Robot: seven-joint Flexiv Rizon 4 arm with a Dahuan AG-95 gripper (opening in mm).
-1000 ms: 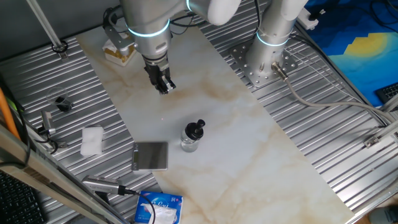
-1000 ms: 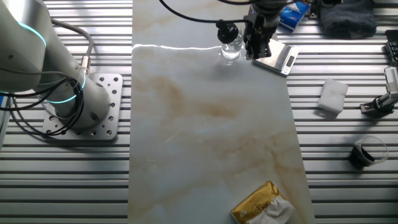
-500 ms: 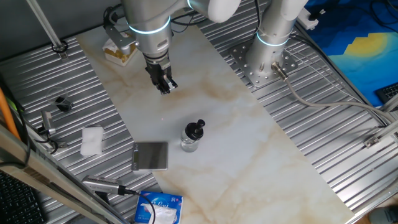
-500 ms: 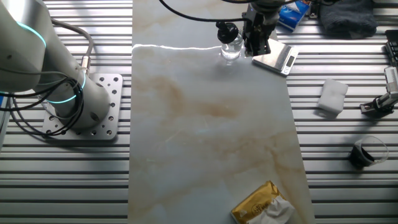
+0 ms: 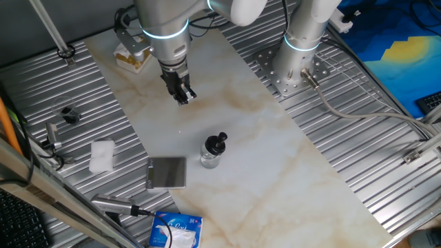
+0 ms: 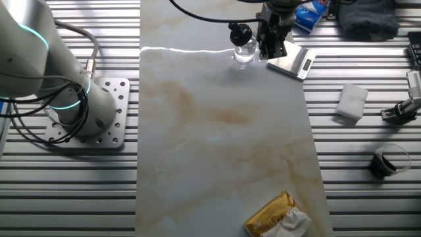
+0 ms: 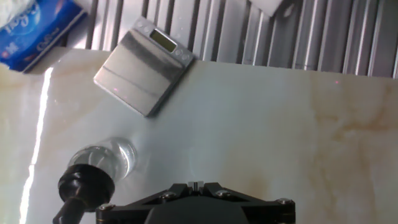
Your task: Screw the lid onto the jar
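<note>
The small clear glass jar [image 5: 210,157] stands upright on the marble tabletop with the black knobbed lid [image 5: 218,142] sitting on top of it. In the other fixed view the jar [image 6: 245,51] and lid [image 6: 239,31] show near the far edge. In the hand view the jar [image 7: 111,155] and lid [image 7: 85,184] are at the lower left. My gripper [image 5: 182,96] hangs in the air well away from the jar, empty, with its jaws closed together; it also shows in the other fixed view [image 6: 272,51] and in the hand view [image 7: 195,185].
A grey square scale [image 5: 167,172] lies beside the jar. A white folded cloth [image 5: 102,155], a blue packet [image 5: 176,231] and a small black part [image 5: 68,114] lie on the ribbed metal. A yellow-wrapped item [image 5: 132,57] sits at the far corner. A second arm's base [image 5: 295,63] stands at the right.
My gripper has stayed almost still. The jar and lid have not moved.
</note>
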